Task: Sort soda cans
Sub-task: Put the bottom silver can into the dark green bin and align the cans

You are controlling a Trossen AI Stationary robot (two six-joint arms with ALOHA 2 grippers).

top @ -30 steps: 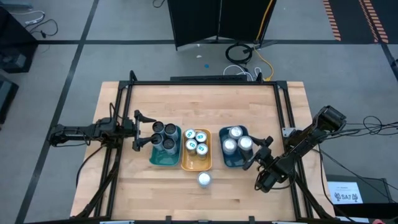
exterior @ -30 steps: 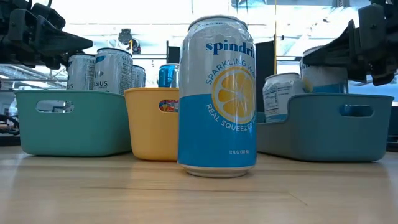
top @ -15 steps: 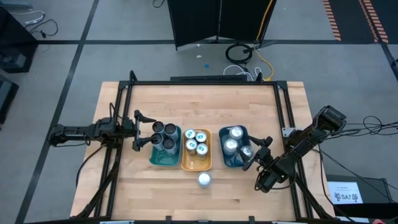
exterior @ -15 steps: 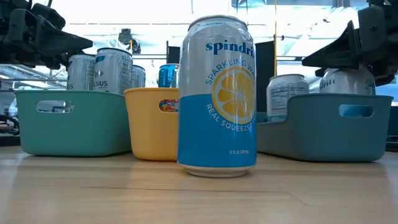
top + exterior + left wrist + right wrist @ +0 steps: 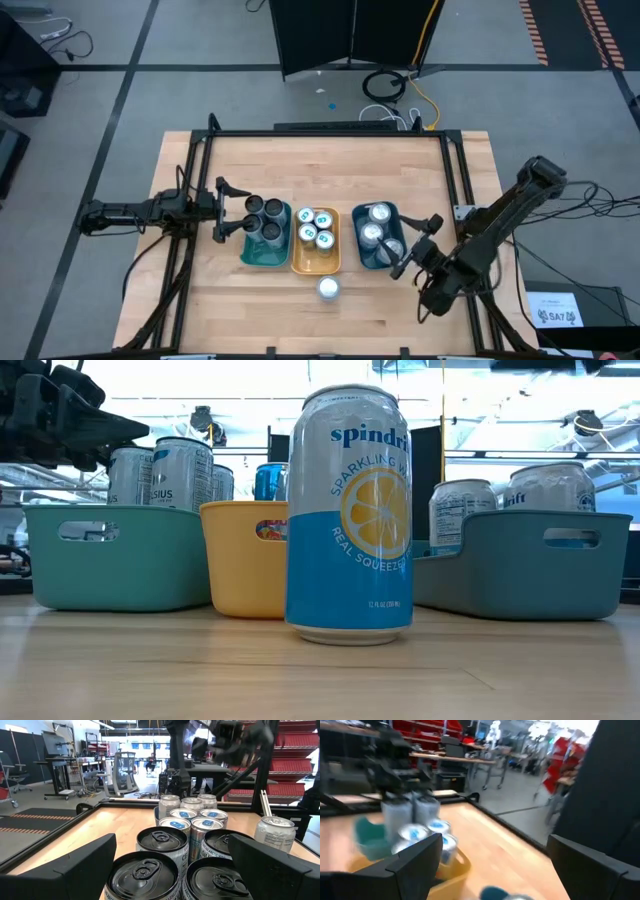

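Three trays stand side by side. The teal tray [image 5: 252,254] holds dark-topped soda cans [image 5: 165,842]. In the orange tray [image 5: 314,267] are cans with blue-green top marks [image 5: 315,229]. The blue tray [image 5: 362,256] holds silver cans [image 5: 547,487]. One blue and silver can [image 5: 350,515] stands upright alone on the table in front of the orange tray. My left gripper [image 5: 222,213] waits open, level, just left of the teal tray. My right gripper [image 5: 413,246] hangs open above the blue tray's right side, touching nothing; it is out of the low view.
A black frame [image 5: 330,133] runs around the table's far, left and right sides. Bare wood [image 5: 330,175] lies behind the trays and along the near edge [image 5: 150,670]. Shelves and desks fill the room beyond.
My right gripper has set a silver can down upright in the blue tray and let go of it. It has then risen out of the low view, rolling at the wrist and drifting a little toward the table's near edge. The can stays standing in the tray.
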